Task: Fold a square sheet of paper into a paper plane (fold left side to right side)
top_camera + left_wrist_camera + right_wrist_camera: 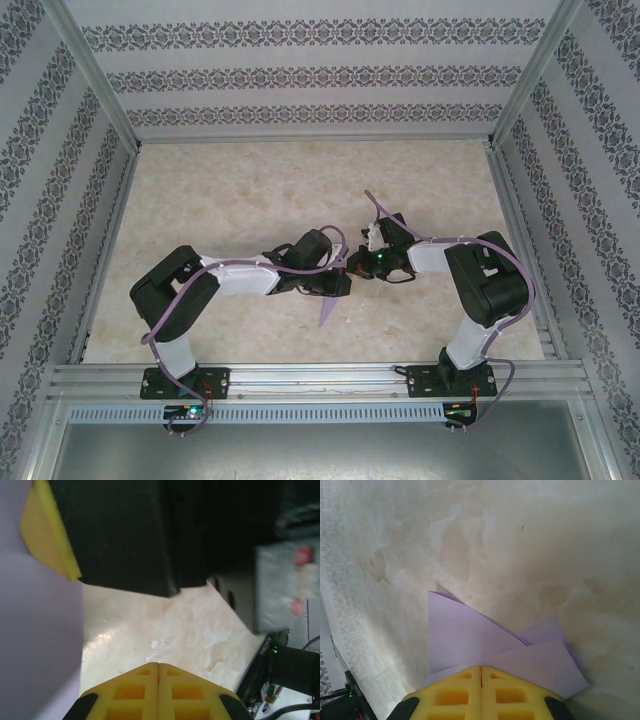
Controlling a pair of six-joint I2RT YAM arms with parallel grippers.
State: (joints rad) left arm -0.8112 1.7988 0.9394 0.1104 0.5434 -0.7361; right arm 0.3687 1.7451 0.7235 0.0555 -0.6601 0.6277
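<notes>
At middle of table (250, 190): paper plane (495, 645) between tight jaws of right gripper (480, 667); left gripper (158, 664) just beside, jaws together.

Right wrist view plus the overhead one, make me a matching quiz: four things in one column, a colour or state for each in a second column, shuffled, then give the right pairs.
Things
1. lavender paper
2. right gripper
3. table
4. enclosure wall

Colours or states
A. yellow, shut tight
B. white with dark ornamental stripes
C. folded into overlapping layers
D. pale beige, marbled

Pairs: 1-C, 2-A, 3-D, 4-B
</notes>
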